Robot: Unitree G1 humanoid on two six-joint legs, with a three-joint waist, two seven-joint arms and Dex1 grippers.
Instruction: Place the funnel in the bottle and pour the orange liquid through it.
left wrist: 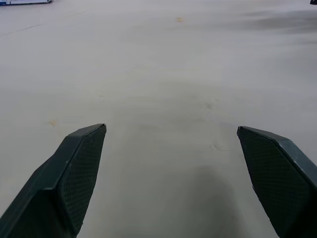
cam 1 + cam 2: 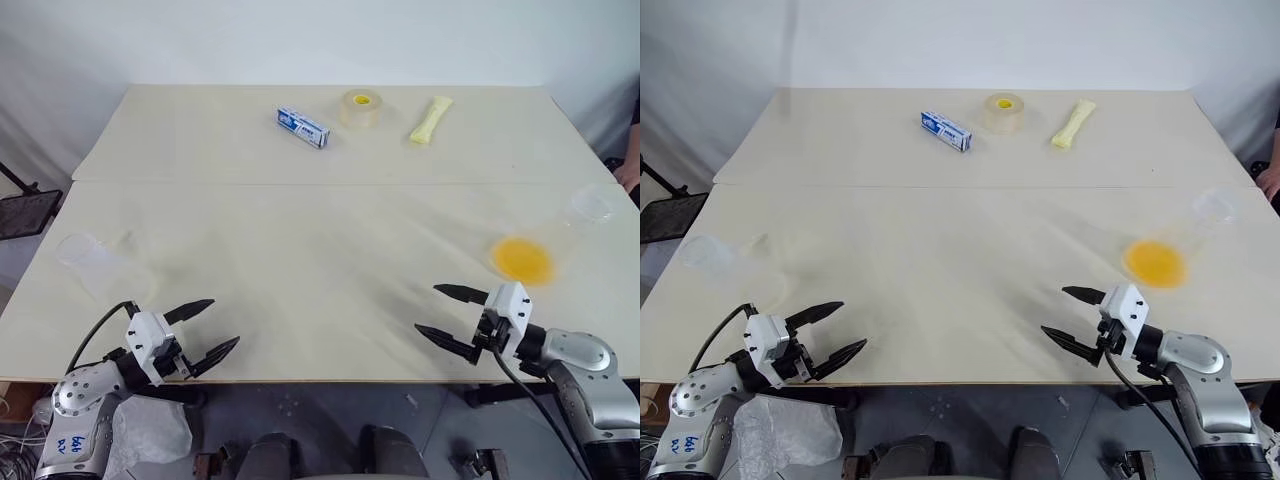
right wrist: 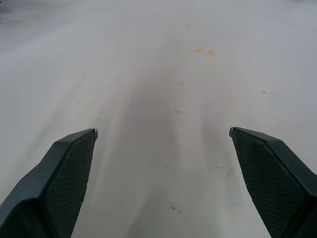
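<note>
The orange liquid point(image 2: 522, 260) lies in the wide bottom of a clear vessel at the table's right, whose mouth point(image 2: 590, 207) is narrower. At the far left stands an empty clear bottle point(image 2: 78, 250), hard to see against the table. A faint clear shape point(image 2: 755, 243) beside it may be the funnel; I cannot tell. My left gripper point(image 2: 225, 322) hovers open at the front left, short of the bottle. My right gripper point(image 2: 427, 309) hovers open at the front right, a little nearer than the orange liquid and left of it. Bare tabletop lies between the fingers point(image 1: 79, 168) point(image 3: 69, 168) in both wrist views.
At the back of the table lie a blue-and-white box point(image 2: 302, 127), a tape roll point(image 2: 361, 107) and a pale yellow packet point(image 2: 431, 119). A person's hand point(image 2: 630, 175) shows at the right edge. A black object point(image 2: 25, 210) stands off the table's left side.
</note>
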